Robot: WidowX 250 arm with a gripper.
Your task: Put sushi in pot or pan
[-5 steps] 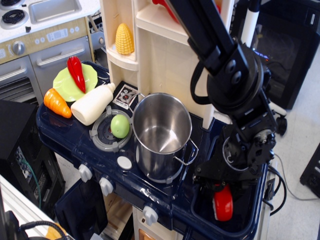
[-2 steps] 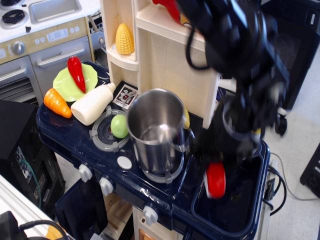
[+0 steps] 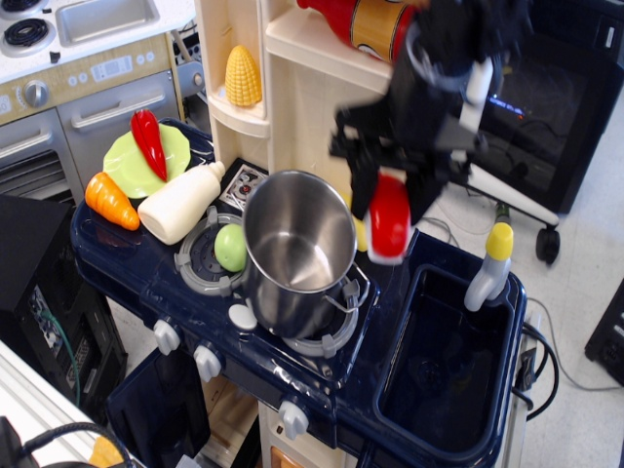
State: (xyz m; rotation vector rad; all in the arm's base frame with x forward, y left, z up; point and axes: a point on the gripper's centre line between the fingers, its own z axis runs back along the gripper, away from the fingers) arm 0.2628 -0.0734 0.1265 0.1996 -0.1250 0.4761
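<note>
My gripper [image 3: 388, 190] is shut on the sushi [image 3: 390, 219], an oval piece with a glossy red top and a white base, hanging on end. It is held in the air just right of the pot's rim, above the counter. The pot [image 3: 297, 249] is a tall shiny steel cylinder with wire loop handles, standing on the front burner. It looks tilted toward the left, and nothing shows inside it.
A green ball [image 3: 230, 247] sits on the left burner beside the pot. A white bottle [image 3: 180, 202], carrot [image 3: 110, 200] and red chili on a green plate [image 3: 146, 156] lie at left. A dark sink basin [image 3: 444, 366] with a faucet [image 3: 489, 265] is at right. A cream shelf unit [image 3: 292, 88] with corn [image 3: 242, 76] stands behind.
My gripper has lifted the sushi out of the sink basin and carried it up and left to beside the pot's rim. The pot has shifted slightly left and tilted.
</note>
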